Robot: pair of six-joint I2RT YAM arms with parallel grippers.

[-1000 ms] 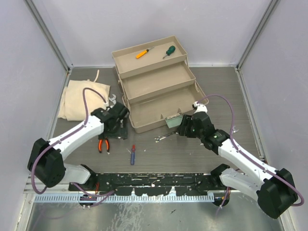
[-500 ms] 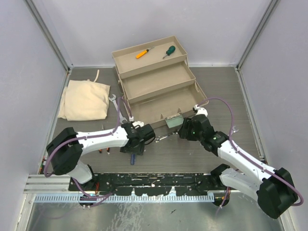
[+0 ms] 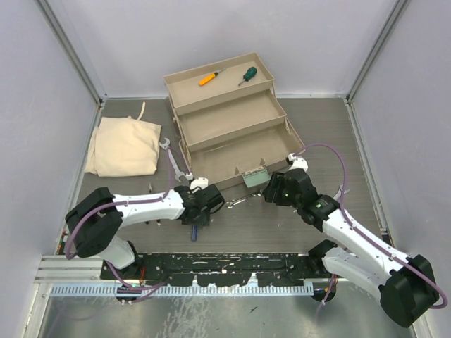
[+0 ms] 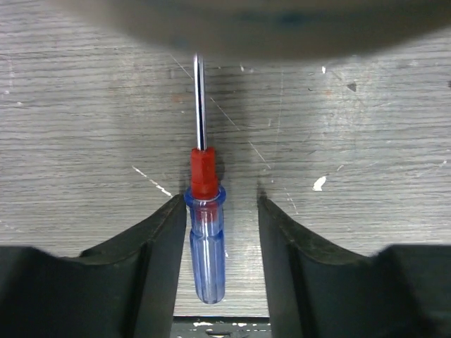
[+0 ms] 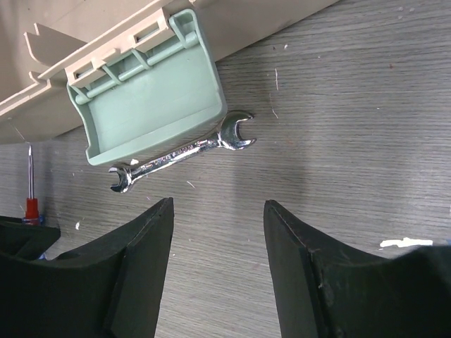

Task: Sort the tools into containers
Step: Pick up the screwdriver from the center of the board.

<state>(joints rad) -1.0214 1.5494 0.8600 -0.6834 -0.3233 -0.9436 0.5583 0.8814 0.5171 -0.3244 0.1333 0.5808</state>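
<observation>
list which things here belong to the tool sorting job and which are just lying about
Job:
- toolbox
- orange screwdriver and green screwdriver, both in the top tray
- blue-red screwdriver
- wrench by the latch
- second wrench beside the cloth

Lying about:
- cloth

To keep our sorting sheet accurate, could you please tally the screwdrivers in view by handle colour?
Orange-handled screwdriver: 1
Green-handled screwdriver: 1
Blue-and-red-handled screwdriver: 1
Total: 3
</observation>
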